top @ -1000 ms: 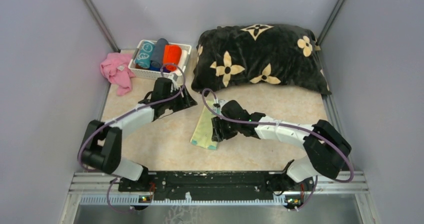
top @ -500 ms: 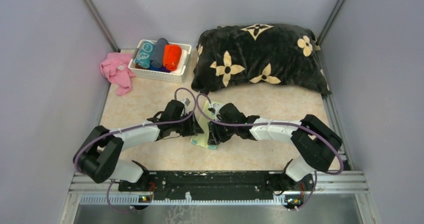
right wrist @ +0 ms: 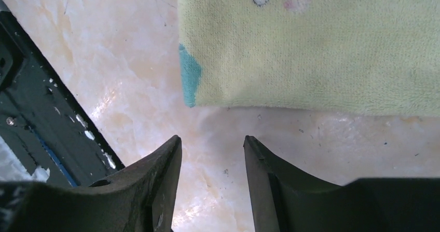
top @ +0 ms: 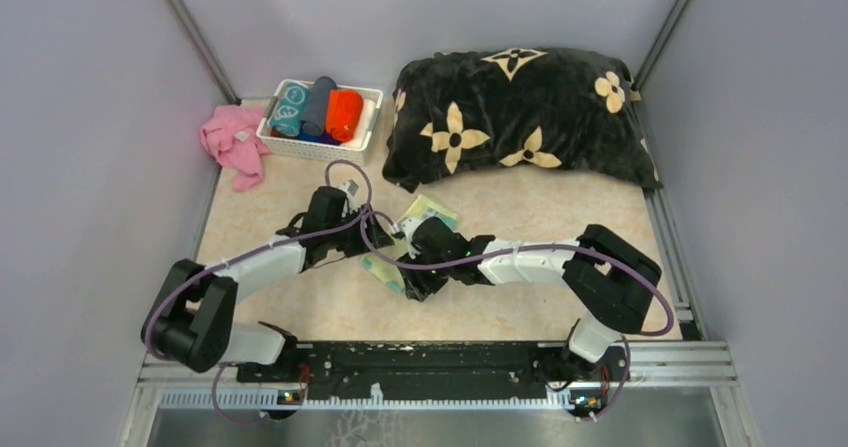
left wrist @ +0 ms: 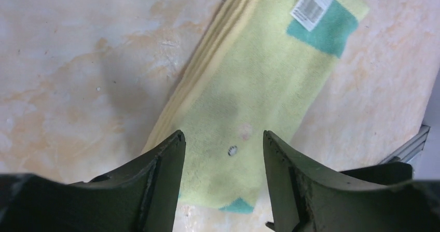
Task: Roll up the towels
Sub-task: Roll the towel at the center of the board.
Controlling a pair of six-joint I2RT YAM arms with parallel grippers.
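While the yellow towel (left wrist: 259, 86) lies flat, left pincer (left wrist: 223, 137) and right pincer (right wrist: 212, 139) gape empty.

The overhead view is bright and even, lit softly from above. The arms throw only faint, blurred shadows on the bench (top: 560, 212), and the black cushion (top: 520, 107) loses detail in its dark pile. In the left wrist view a soft grey shadow lies across the pale yellow towel (left wrist: 270, 81) and the bench left of it. Both wrist views keep the cloth fairly sharp, while the dark pincer fingers (left wrist: 161, 190) along the bottom edge are underexposed and slightly soft. In the right wrist view pale glare glints on the glossy bench at lower centre.
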